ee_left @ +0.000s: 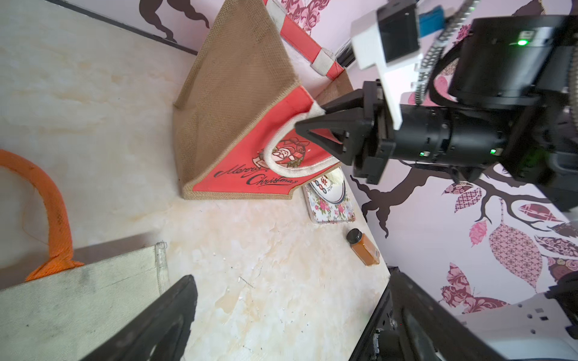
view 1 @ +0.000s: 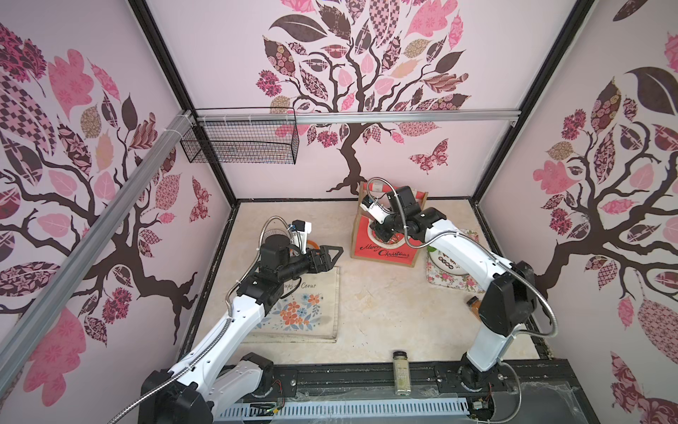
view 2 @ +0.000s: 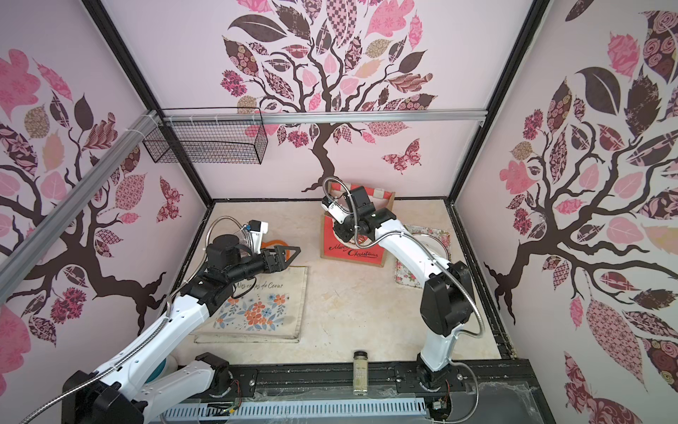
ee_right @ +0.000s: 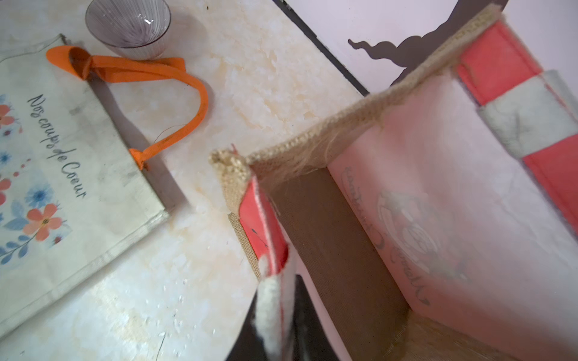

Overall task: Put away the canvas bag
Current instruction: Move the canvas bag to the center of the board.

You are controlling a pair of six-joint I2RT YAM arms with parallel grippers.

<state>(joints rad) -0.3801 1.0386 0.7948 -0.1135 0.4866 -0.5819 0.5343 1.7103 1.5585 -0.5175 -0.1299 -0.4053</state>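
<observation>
Where the right end effector [ee_left: 309,118] grips, the Christmas bag [ee_right: 344,225] blurs.

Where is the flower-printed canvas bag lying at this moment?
In both top views the floral canvas bag lies flat on the table's left half, partly under the left arm, with the standing Christmas bag beyond it to the right.

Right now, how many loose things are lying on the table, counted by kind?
Bags: 2, floral canvas bag, Christmas bag
Spice jars: 2, pale jar, orange jar
Glass cup: 1
Plate: 1
Floral tray: 1
Total: 7
</observation>
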